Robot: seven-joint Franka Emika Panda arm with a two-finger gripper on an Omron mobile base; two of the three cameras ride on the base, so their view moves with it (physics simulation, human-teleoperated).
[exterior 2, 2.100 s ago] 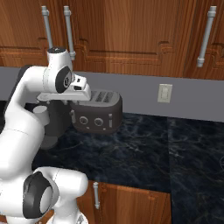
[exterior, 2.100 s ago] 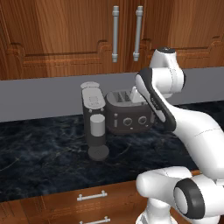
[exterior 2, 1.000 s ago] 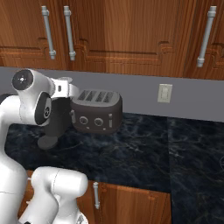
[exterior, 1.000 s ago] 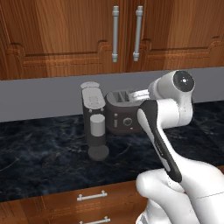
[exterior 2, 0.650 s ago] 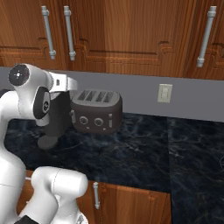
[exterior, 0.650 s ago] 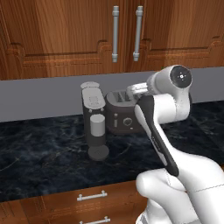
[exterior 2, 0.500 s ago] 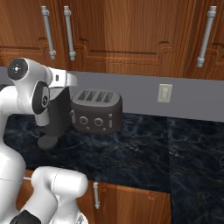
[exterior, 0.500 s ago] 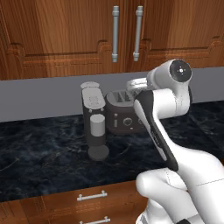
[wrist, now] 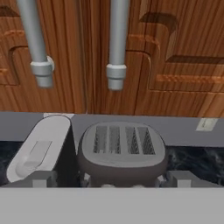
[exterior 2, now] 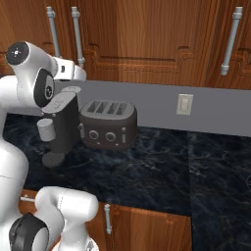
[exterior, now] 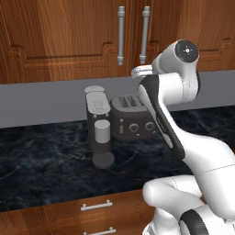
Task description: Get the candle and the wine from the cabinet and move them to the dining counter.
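Observation:
The cabinet hangs above the counter, both reddish-brown panelled doors closed. Two grey bar handles run down side by side where the doors meet. In the hand view their lower ends fill the top, close ahead. My gripper is open, its fingertips wide apart with nothing between them. The hand is raised just under the doors' lower edge, below the right handle. The candle, the wine and the dining counter are out of view.
A dark toaster and a coffee machine with a light grey spout head stand on the black marble countertop against the grey wall, right below my hand. A wall outlet sits to the right. Wooden drawers run under the counter.
The arm has lifted the hand from toaster height up toward the cabinet's lower edge. The gripper stayed open. The base and everything on the counter stayed put.

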